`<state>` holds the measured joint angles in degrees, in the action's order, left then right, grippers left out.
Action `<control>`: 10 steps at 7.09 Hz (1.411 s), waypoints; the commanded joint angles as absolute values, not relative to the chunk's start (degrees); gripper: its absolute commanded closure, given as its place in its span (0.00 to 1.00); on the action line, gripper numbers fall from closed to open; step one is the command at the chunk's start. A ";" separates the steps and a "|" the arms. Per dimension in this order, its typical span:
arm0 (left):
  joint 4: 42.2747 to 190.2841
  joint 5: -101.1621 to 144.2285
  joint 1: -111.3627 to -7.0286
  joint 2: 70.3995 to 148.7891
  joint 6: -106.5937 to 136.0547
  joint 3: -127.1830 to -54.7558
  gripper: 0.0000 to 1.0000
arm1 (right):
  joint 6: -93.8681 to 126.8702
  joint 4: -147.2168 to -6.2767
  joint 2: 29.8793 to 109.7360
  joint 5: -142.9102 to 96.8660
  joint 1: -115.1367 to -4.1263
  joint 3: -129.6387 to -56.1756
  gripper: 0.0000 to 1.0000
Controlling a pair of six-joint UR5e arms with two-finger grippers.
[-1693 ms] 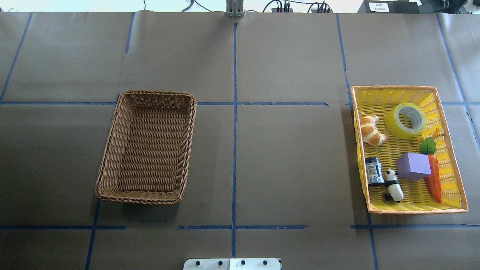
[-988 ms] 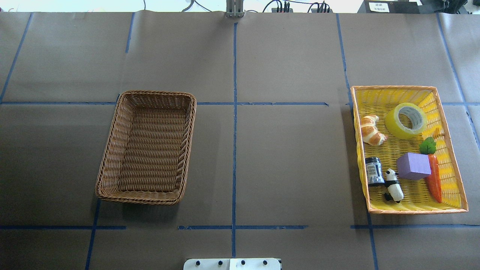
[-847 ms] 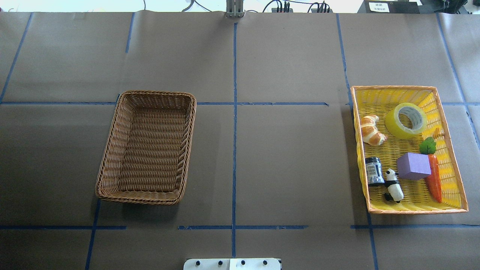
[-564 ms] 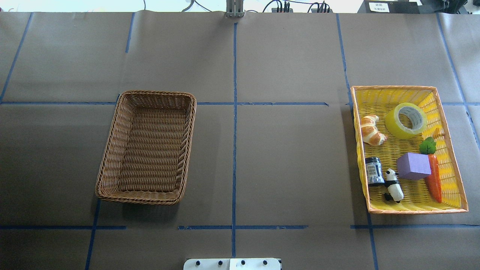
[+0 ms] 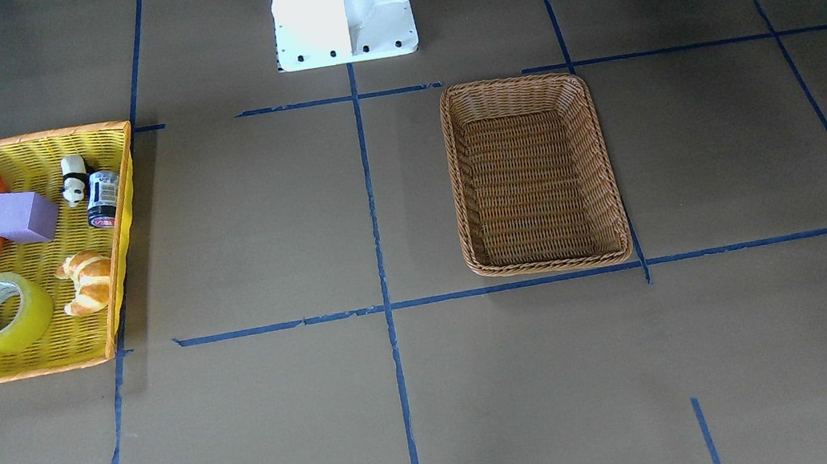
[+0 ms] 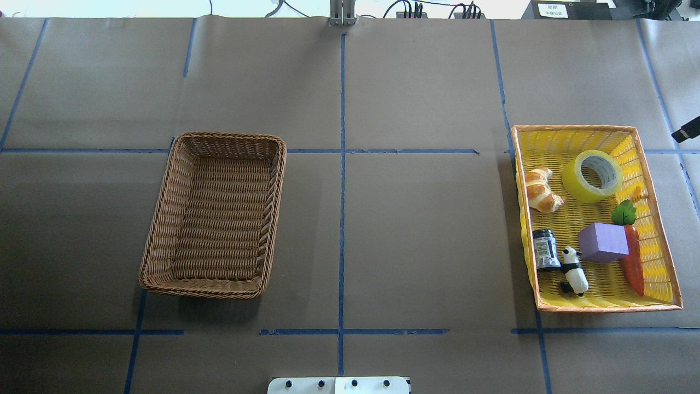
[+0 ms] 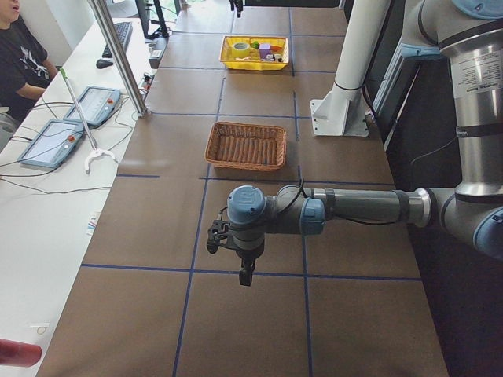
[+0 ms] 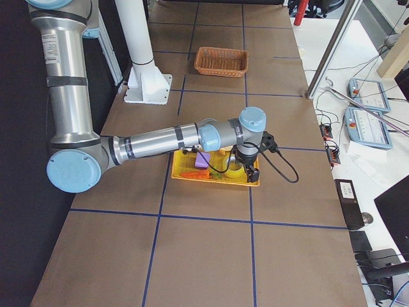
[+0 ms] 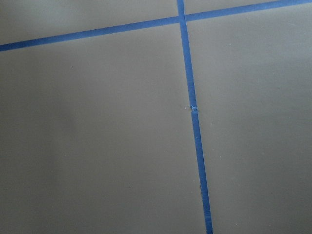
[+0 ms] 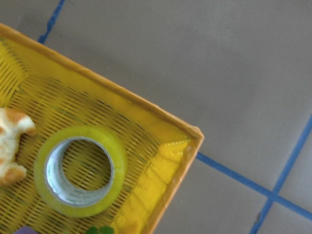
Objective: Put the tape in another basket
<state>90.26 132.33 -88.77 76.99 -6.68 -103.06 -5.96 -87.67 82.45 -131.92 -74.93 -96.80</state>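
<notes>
The yellow tape roll (image 6: pixel 592 175) lies flat in the far part of the yellow, orange-rimmed tray (image 6: pixel 579 129) at the table's right. It also shows in the front view (image 5: pixel 4 312) and in the right wrist view (image 10: pixel 80 170). The brown wicker basket (image 6: pixel 216 213) stands empty left of centre. My right gripper (image 8: pixel 254 173) hangs over the tray's far outer corner, above and beside the tape; only a dark tip (image 6: pixel 687 129) shows overhead. My left gripper (image 7: pixel 246 275) hangs over bare table beyond the wicker basket (image 7: pixel 246 146). I cannot tell whether either is open or shut.
The tray also holds a croissant (image 6: pixel 541 190), a purple cube (image 6: pixel 602 242), a carrot (image 6: pixel 633 262), a panda figure (image 6: pixel 573 271) and a dark jar (image 6: pixel 545 250). The white robot base (image 5: pixel 341 7) stands at the near edge. An operator (image 7: pixel 20 55) sits at a side desk.
A dark tip of the right gripper has come into the overhead view at the right edge, near the tray's far corner. The tape, tray and basket have not moved.
</notes>
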 commanded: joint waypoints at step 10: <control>90.35 132.36 -88.77 76.99 -6.68 -103.27 0.00 | 9.14 -67.32 80.94 -128.78 -63.64 -85.34 0.02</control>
<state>90.28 132.30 -88.77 76.99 -6.68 -103.37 9.19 -67.43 80.49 -130.61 -64.81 -85.46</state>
